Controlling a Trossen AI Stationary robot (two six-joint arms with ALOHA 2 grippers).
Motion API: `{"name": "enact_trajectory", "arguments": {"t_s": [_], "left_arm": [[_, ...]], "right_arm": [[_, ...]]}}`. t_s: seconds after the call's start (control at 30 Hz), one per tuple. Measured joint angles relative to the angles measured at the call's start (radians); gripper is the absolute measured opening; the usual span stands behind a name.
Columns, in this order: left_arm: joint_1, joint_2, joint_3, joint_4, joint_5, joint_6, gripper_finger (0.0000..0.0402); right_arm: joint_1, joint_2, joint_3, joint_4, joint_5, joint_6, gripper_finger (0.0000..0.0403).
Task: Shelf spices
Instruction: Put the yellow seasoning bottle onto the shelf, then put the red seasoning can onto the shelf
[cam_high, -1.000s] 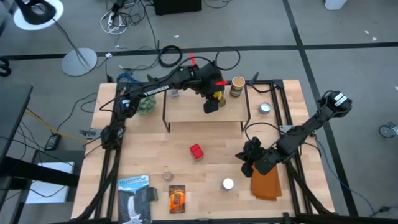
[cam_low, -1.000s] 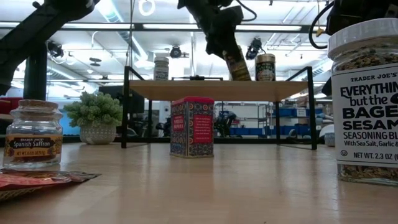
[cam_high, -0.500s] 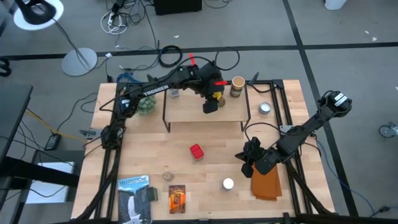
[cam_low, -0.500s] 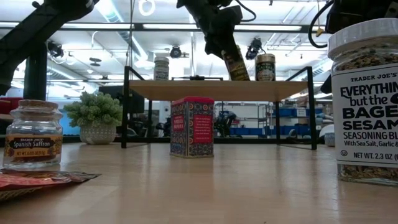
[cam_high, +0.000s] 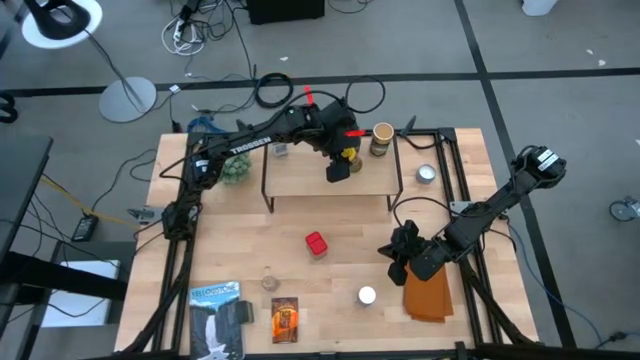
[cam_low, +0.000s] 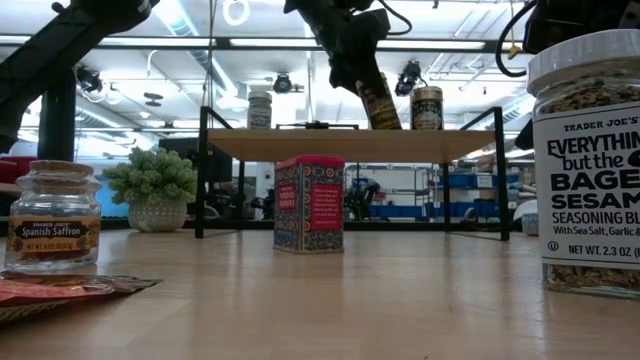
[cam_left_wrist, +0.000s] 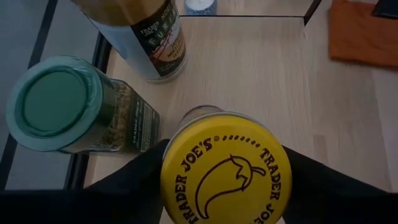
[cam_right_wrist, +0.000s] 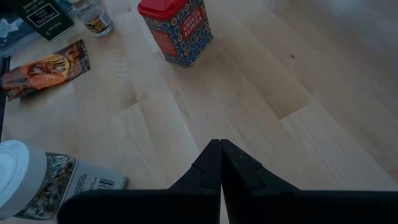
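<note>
My left gripper (cam_high: 342, 163) reaches over the shelf (cam_high: 300, 180) and is shut on a yellow-lidded spice jar (cam_left_wrist: 227, 174), which shows tilted in the low view (cam_low: 380, 100). Beside it on the shelf's top board stand a green-lidded jar (cam_left_wrist: 59, 102) and a tan-lidded jar (cam_high: 381, 138); a small jar (cam_high: 281, 150) stands at the board's far left. The red box (cam_high: 316, 243), a white-lidded jar (cam_high: 367, 295), a small saffron jar (cam_high: 269, 283) and the orange-brown packet (cam_high: 285, 318) sit on the table. My right gripper (cam_right_wrist: 221, 148) hangs shut over the table's right part, holding nothing. My left gripper pinches the jar just under its yellow lid (cam_left_wrist: 186, 186), one finger (cam_left_wrist: 134, 177) on each side. The fingers slant down from the table's far left side. The jar hangs tilted, its lower end (cam_low: 388, 122) at the shelf's top board; whether it rests there I cannot tell.
A folded orange cloth (cam_high: 428, 293) lies right by my right gripper. A blue-and-white flat package (cam_high: 217, 320) lies at the near left, a small potted plant (cam_high: 235, 170) left of the shelf, a round tin (cam_high: 427, 174) to its right. Bare wood lies around the red box.
</note>
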Motion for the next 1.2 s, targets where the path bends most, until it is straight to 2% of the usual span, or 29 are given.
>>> {"name": "enact_trajectory", "arguments": {"t_s": [0.3,0.57,0.67,1.0,1.1,1.2], "left_arm": [[0.0,0.0,0.0,0.002,0.0,0.0,0.0318],[0.0,0.0,0.003,-0.013,0.0,0.001,0.0331],[0.0,0.001,0.036,-0.073,0.0,0.015,0.0329],[-0.007,-0.095,0.036,-0.101,-0.014,-0.025,0.0312],[-0.016,-0.115,0.036,-0.127,-0.041,-0.068,0.0289],[-0.032,-0.133,0.036,-0.172,-0.064,-0.083,0.024]], "right_arm": [[0.0,0.0,0.0,0.0,0.0,0.0,0.0006],[0.0,0.0,0.0,0.0,0.0,0.0,0.0002],[0.0,0.0,0.0,0.0,0.0,0.0,0.0003],[0.0,0.0,0.0,0.003,0.0,0.001,0.0002],[0.0,0.0,0.0,0.006,0.0,0.001,0.0003],[0.0,0.0,0.0,0.016,0.0,0.001,0.0005]]}}
